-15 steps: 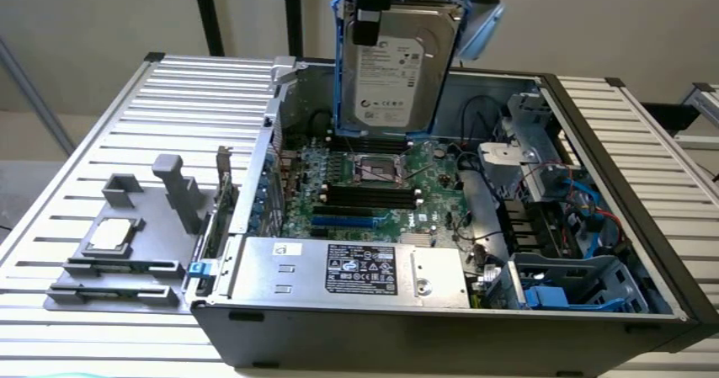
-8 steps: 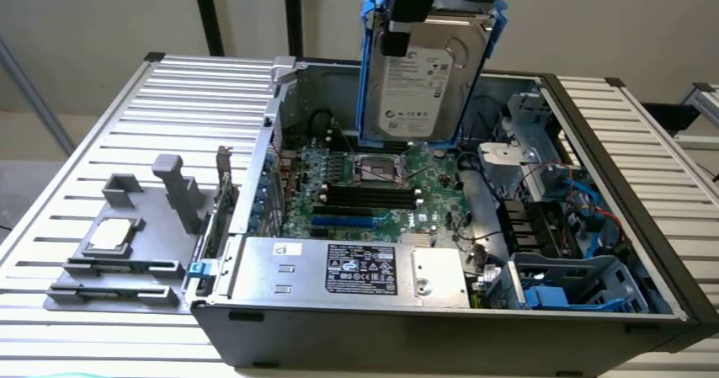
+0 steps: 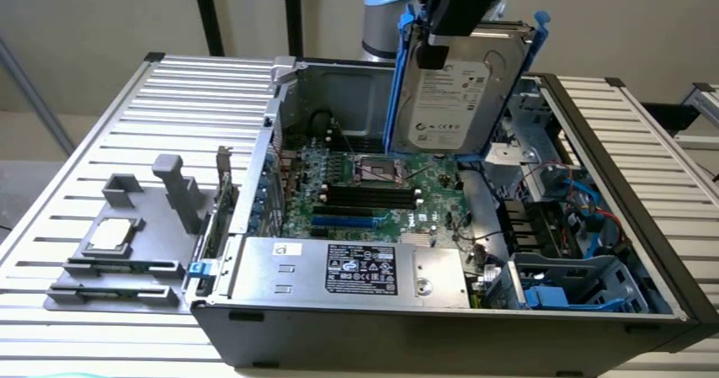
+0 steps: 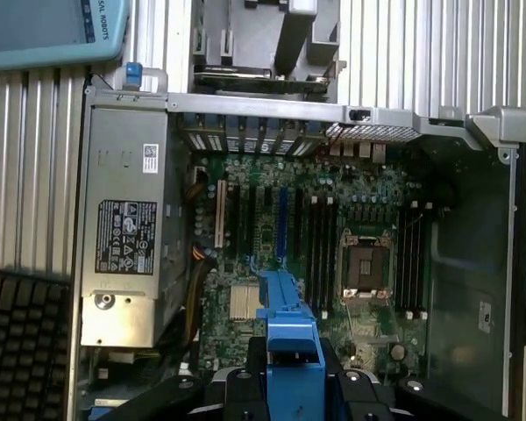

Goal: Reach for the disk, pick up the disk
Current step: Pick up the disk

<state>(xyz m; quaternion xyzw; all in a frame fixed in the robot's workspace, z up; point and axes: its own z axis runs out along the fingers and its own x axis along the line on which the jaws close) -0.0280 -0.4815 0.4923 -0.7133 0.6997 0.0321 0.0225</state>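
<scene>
Gripper (image 4: 291, 373) clamped on disk (image 3: 455, 92), upright above case (image 3: 450, 327)

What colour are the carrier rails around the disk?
Bright blue, framing the silver-grey disk that the gripper holds; the exterior view shows this best.

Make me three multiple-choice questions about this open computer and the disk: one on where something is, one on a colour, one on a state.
1. Where is the disk?
A. Lying on the grey fixture
B. Lifted above the open case
C. Seated in the drive cage

2. What colour are the disk's rails?
A. Blue
B. Red
C. Black

3. What state is the CPU socket on the motherboard in?
A. Covered by a heatsink
B. Hidden by a side panel
C. Uncovered

Answers:
1. B, the hand holds the disk upright over the case in the exterior view.
2. A, bright blue rails frame the disk in the exterior view.
3. C, the socket's bare frame is visible in both views.
</scene>
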